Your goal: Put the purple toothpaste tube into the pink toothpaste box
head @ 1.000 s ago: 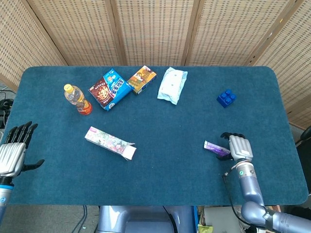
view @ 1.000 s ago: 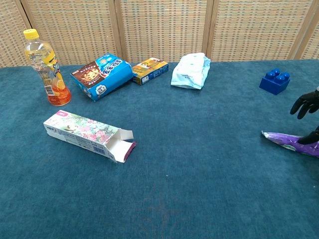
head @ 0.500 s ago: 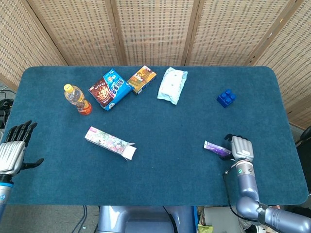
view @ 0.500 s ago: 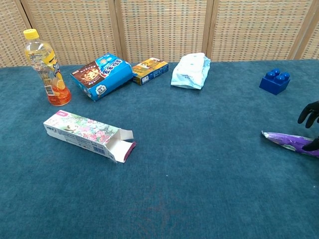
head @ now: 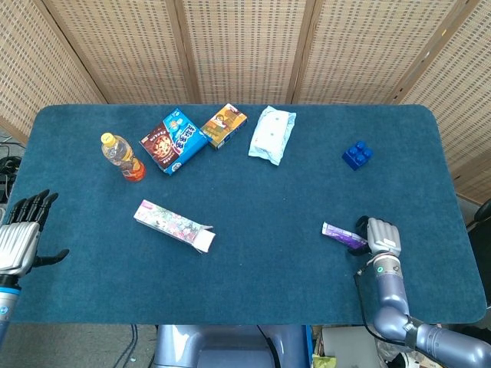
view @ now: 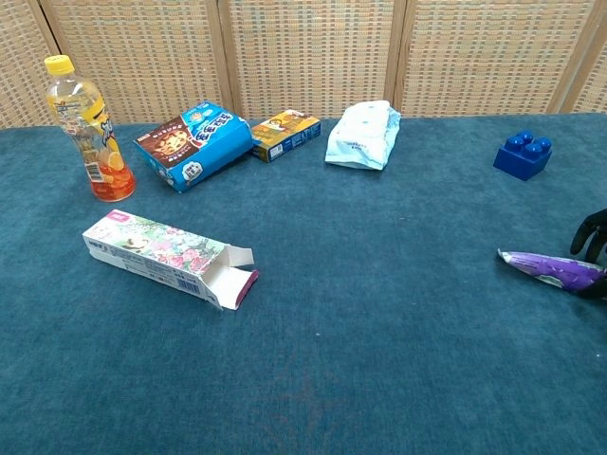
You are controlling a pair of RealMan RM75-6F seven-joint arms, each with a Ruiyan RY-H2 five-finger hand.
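Two hands sit at opposite ends of the blue table (head: 253, 199), largest thing in view, with a woven screen (head: 245, 46) behind it. Along the far side lie a blue snack box (head: 173, 140), a pale wipes pack (head: 271, 133) and a smaller orange box (head: 224, 125), with an orange drink bottle (head: 122, 156) standing upright to their left and a blue toy block (head: 357, 155) well apart to the right. The pink toothpaste box (head: 173, 225) lies flat on the near left part of the table, its flapped end open and turned toward the middle. The left hand (head: 21, 234) hangs off the table's left edge, holding nothing, fingers straight and spread upward with the thumb stuck out sideways. The right hand (head: 381, 236) is low at the near right, back upward, its arm (head: 395, 310) rising from below the table edge. Its dark fingers (view: 590, 231) curl down at the near end of the purple toothpaste tube (head: 342, 234), which lies flat on the cloth well apart from the box; they seem to touch it, though whether they actually grip it cannot be told at the chest view's edge.
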